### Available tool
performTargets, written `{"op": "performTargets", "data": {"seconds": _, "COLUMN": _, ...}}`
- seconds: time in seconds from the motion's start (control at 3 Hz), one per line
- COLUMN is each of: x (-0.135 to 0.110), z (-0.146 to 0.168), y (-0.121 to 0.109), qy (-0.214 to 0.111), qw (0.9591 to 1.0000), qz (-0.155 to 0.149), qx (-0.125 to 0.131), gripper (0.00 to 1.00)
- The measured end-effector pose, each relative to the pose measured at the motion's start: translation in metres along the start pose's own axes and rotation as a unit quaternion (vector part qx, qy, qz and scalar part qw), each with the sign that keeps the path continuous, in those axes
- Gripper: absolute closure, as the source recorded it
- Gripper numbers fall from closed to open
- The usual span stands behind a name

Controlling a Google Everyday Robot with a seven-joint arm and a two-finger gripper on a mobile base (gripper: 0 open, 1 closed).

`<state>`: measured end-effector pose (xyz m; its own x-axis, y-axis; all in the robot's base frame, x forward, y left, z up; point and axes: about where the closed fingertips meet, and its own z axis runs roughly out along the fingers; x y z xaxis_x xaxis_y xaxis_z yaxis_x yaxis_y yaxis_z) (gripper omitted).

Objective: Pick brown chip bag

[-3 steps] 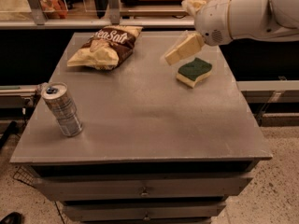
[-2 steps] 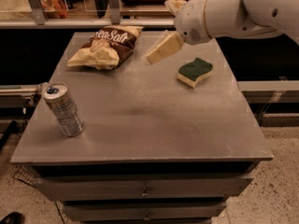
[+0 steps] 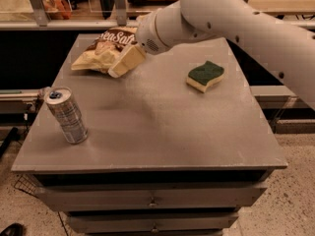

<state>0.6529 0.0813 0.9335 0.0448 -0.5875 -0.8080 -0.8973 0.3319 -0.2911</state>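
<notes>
The brown chip bag (image 3: 102,47) lies at the far left of the grey table top (image 3: 157,117), dark brown in the middle with pale yellow ends and white "Sea Salt" lettering. My gripper (image 3: 126,63) reaches in from the upper right on a white arm (image 3: 236,18). Its cream-coloured fingers hang just over the bag's right end, close to it or touching it.
A silver drink can (image 3: 66,114) stands tilted near the table's left front edge. A green-and-yellow sponge (image 3: 205,75) lies at the right rear. Drawers (image 3: 152,200) run below the table top. Shelving and a counter stand behind the table.
My arm has swung left across the back of the table, from beside the sponge to the right end of the chip bag. The bag, can and sponge have not moved.
</notes>
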Motion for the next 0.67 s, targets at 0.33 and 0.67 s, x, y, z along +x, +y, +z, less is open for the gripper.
{"op": "performTargets", "data": {"seconds": 0.33, "x": 0.005, "z": 0.041, "y": -0.006, "qy": 0.027, "qw": 0.9995, "qz": 0.018, "qx": -0.004, "gripper": 0.0}}
{"op": "performTargets", "data": {"seconds": 0.67, "x": 0.011, "z": 0.074, "y": -0.014, "qy": 0.047, "qw": 0.9982, "qz": 0.036, "qx": -0.008, "gripper": 0.0}}
